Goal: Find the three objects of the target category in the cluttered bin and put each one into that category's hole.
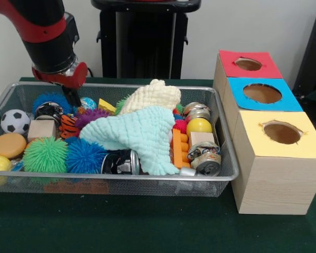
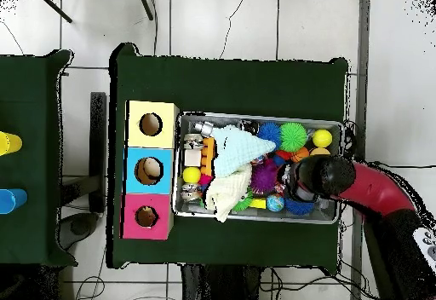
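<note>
End effector: down in the clutter at the end of the wire bin far from the boxes, its dark tip (image 1: 71, 96) dipping between a blue spiky ball (image 1: 51, 100) and a small globe ball (image 1: 88, 103); whether it is spread or pinched, I cannot tell.

Right beneath it: a black-and-white can (image 1: 48, 110) and a tiger-striped toy (image 1: 68, 126), both just beside the tip.

Wire bin (image 1: 147, 182): packed, with a mint knitted cloth (image 1: 139, 134) and a cream knitted cloth (image 1: 152, 96) draped over the middle.

Target category: not given away here, so this is my judgement only. Crushed cans (image 1: 204, 157) lie at the box end, well apart from the tip, across the cloths.

Key relation: anything at that end lies from the tip toward the boxes along the bin's long axis.

Holes: red box (image 1: 248, 64), blue box (image 1: 262, 93), yellow box (image 1: 282, 133) stand in a row on the bench, just beside the bin.

Progress: nothing visibly lifted yet.
</note>
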Robot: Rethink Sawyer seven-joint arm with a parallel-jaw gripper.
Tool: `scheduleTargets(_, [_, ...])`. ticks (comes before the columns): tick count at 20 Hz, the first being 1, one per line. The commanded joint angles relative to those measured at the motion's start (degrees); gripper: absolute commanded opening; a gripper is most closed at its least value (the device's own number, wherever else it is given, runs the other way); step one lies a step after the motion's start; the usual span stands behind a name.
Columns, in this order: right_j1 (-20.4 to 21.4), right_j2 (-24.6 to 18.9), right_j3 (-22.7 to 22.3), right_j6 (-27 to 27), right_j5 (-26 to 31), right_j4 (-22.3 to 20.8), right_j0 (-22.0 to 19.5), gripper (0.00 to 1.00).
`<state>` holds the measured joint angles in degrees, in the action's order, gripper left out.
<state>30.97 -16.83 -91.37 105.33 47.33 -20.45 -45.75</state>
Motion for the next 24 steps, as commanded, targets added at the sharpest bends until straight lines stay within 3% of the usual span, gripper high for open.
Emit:
scheduleTargets(1, [-4.55, -4.18, 5.86, -5.46, -0.74, -1.54, 1.23, 0.0])
scheduleTargets(9, [-4.81, -3.19, 4.25, -2.54, -1.49, -0.33, 1.68, 0.0])
scheduleTargets(10, [-4.67, -3.0, 3.89, -2.03, -1.7, -0.18, 1.67, 1.0])
scheduleTargets(12, [-4.23, -3.01, 2.14, -0.89, -4.71, -0.35, 1.42, 1.0])
scheduleTargets(24, [-1.1, -0.95, -2.11, 4.61, -6.34, 2.24, 1.6, 1.0])
